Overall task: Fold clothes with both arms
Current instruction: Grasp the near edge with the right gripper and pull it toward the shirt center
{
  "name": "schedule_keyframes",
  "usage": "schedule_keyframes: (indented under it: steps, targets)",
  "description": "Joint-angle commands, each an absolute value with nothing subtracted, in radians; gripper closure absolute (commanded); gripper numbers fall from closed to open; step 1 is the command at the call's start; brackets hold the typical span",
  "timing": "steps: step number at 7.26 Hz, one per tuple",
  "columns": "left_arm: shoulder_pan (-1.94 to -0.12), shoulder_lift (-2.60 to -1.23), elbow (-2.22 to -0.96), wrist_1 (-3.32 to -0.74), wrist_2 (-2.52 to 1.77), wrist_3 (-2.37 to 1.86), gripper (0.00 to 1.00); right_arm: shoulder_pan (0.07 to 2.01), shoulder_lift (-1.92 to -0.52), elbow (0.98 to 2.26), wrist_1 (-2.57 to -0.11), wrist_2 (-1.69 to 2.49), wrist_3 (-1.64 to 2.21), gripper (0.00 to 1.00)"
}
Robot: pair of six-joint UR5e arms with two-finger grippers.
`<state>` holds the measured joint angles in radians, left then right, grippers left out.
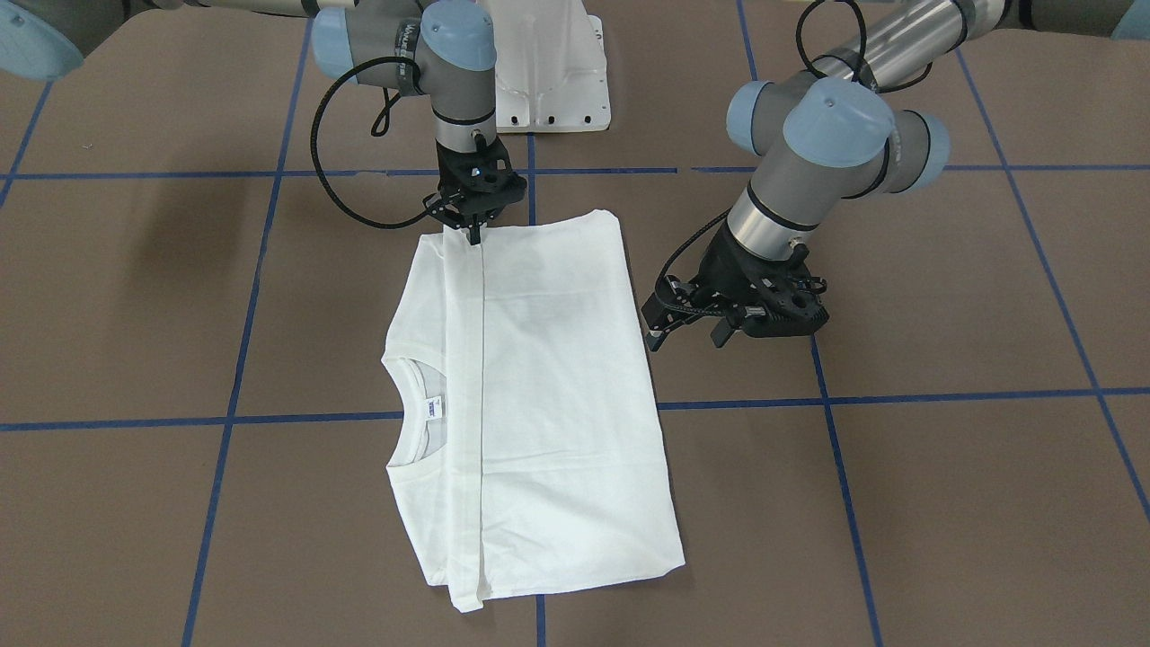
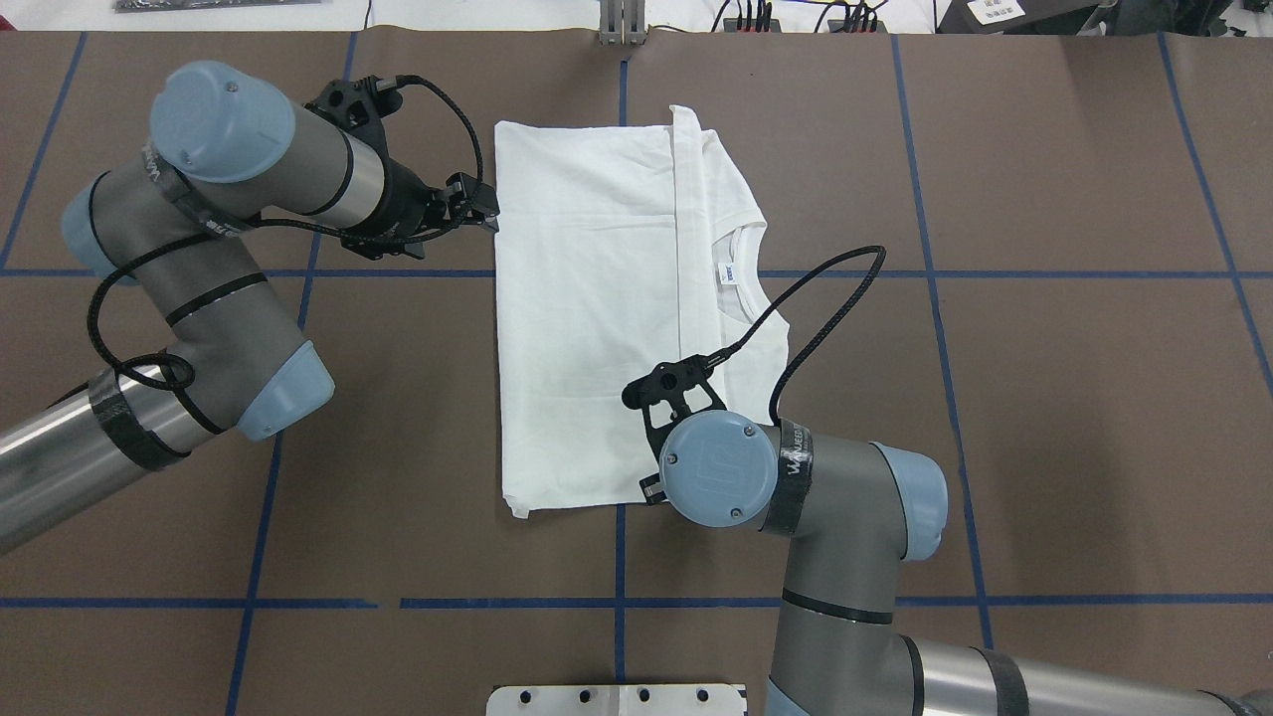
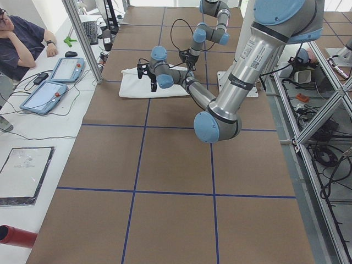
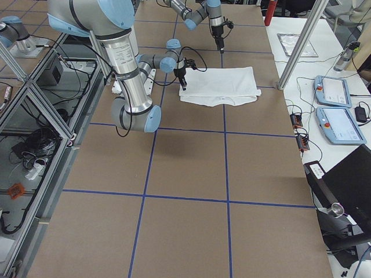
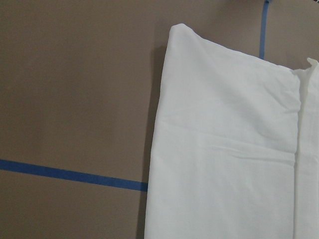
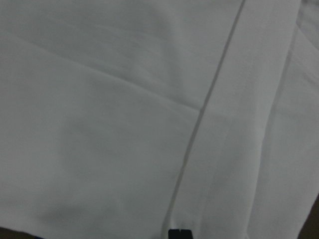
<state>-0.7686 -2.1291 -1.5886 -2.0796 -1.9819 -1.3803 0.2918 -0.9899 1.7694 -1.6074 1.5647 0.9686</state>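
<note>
Lying flat, smooth white rectangular T-shirt (image 1: 557, 377)

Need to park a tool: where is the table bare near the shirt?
Bare: table right of the T-shirt collar, and between left arm and pedestal. Crowded: its left edge by the left gripper, near edge under the right gripper.

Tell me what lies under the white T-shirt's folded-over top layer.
Part of the ribbed collar, its neck label and the shoulders on both sides show past the T-shirt's top layer; everything else beneath is covered.
</note>
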Motion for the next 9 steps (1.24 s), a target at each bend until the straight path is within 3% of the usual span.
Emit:
schedule_keyframes:
  steps: [1, 4, 8, 9]
  targets:
    - [-0.769, -2.129, -1.585, -2.086, -1.982, -1.384, 0.00, 0.293, -1.020, 1.802, -1.609, 1.568, 0.968, 1.00]
    - [-0.769, -2.140, -1.585, -2.086, -1.982, -1.387, 0.00, 0.307, -1.127, 1.899, -1.611, 1.580, 0.963, 1.00]
    - [-0.765, -2.144, -1.585, -2.086, -1.982, -1.387, 0.00, 0.333, -1.189, 1.899, -1.617, 1.580, 0.963, 1.00]
    - [-0.764, -2.145, -1.585, -2.086, -1.982, -1.387, 0.00, 0.345, -1.190, 1.896, -1.617, 1.580, 0.962, 0.87]
